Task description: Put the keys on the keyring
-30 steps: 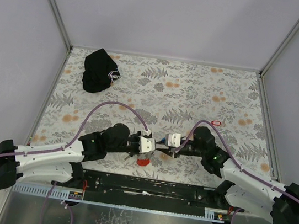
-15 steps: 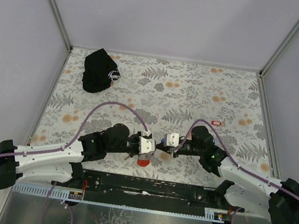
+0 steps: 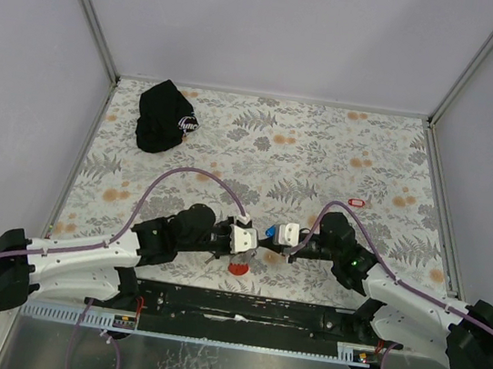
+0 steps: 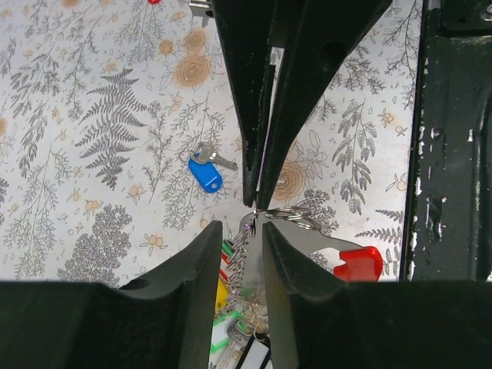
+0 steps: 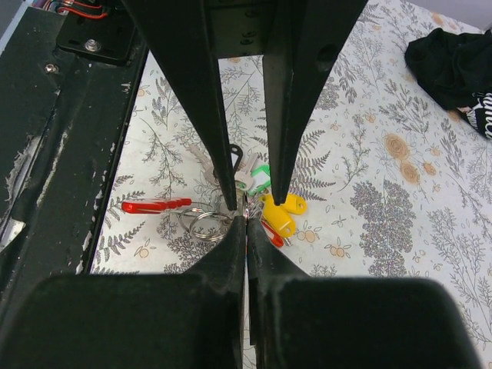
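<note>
Right pincer (image 5: pixel 246 221): clenched, tips pressed flat together. They nip the thin wire of the keyring (image 5: pixel 204 224). Left pincer (image 4: pixel 242 231): released, fingers parted, nose to nose with the right one. The bunch hangs in and under its gap, nothing clamped.

Just beside the right tips, on the side toward the dark base plate (image 5: pixel 54 138), hangs the keyring, with its red rounded piece (image 5: pixel 155 205) a bit farther out. On the other side of the tips are the keys (image 5: pixel 270 201): yellow tag (image 5: pixel 281 217) touching the bunch, green tag (image 5: pixel 259 181) just ahead, seen between the left pincer's parted fingers. A blue-tagged key (image 4: pixel 206 172) lies alone on the tabletop (image 4: pixel 92 115), ahead of the left pincer and off to one side, apart from the bunch.

Handling, my guess:
- The ring is light, stiff, springy wire, smooth and easy to lose from a flat pinch.
- The whole bunch will probably swing in the air if pushed.
- The loose keys on it will flop and swing.
- The red piece is the widest place to hold and would steady the ring.
- Take the blue-tagged key by the flat faces of its plastic tag, leaving the metal hole end free to thread.
- The tag is smooth and could twist in the grip.
</note>
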{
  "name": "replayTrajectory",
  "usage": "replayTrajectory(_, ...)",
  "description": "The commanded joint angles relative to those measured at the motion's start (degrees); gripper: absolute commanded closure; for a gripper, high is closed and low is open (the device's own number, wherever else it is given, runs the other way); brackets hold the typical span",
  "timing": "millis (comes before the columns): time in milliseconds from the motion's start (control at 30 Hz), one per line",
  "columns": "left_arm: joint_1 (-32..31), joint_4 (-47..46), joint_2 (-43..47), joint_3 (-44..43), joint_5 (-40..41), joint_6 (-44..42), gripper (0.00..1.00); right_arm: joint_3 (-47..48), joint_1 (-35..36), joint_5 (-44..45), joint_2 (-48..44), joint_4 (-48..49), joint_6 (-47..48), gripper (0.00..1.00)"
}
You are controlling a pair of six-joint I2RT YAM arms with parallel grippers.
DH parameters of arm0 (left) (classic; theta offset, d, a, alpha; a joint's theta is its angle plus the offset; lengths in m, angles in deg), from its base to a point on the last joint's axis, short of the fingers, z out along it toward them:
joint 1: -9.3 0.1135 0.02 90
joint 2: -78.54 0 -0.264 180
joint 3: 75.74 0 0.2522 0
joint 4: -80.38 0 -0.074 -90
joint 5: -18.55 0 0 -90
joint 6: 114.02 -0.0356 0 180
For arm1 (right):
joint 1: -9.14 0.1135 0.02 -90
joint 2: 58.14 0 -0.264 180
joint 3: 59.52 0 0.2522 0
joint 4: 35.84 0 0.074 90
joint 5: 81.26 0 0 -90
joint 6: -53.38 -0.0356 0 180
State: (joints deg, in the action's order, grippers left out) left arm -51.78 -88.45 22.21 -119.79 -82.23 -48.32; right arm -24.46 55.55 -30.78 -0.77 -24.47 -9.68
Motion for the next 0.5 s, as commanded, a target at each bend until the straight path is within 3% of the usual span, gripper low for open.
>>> replayTrajectory(0,-0.34,-0.55,-0.70,-1.52,1.58,0.04,0.73,0.24,-0.27,0.29,-1.16,5.04,-0.54,1.00)
replayTrajectory(100,-0.39,-1.16,-0.49,-1.22,1.14,0.02,0.76,0.42,-0.27,0.03,-0.88,5.02,-0.70,1.00)
replayTrajectory(400,-0.26,-3.30,-0.07,-0.07,0.25,0.10,1.00,0.91,-0.29,-0.55,0.08,4.62,-0.96,1.00)
replayTrajectory(467,-0.27,-3.48,0.10,0.09,0.22,0.16,1.00,1.03,-0.27,-0.43,0.25,4.42,-1.27,1.00)
